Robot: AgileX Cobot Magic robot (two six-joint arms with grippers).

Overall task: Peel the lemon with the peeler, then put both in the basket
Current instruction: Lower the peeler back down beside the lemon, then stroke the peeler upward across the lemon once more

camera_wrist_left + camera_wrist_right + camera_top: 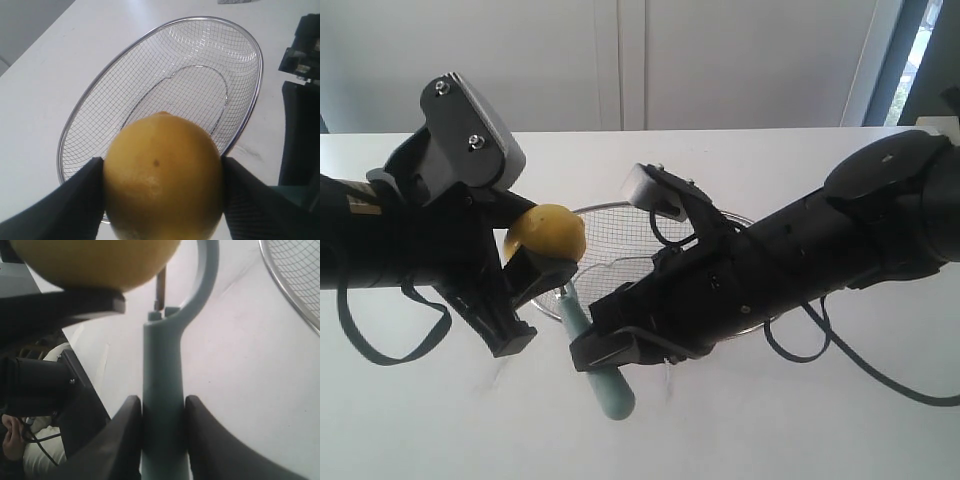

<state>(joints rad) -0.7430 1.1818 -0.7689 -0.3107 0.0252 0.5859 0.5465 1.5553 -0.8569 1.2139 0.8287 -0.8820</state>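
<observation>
The yellow lemon (550,234) (162,177) hangs above the white table, with my left gripper (542,250) (162,185) shut on its two sides. My right gripper (600,345) (162,412) is shut on the straight handle of the pale teal peeler (598,360) (162,390). The peeler's curved head and blade (160,287) sit right against the underside of the lemon (95,262). Behind both stands the silver wire basket (620,215) (125,55) with nothing in it.
The white table (770,420) runs out of view on all sides but the far one. My right arm (800,250) lies across the basket's right part, and black cables (380,345) hang from both arms. A person's hand (12,440) shows below the table edge in the right wrist view.
</observation>
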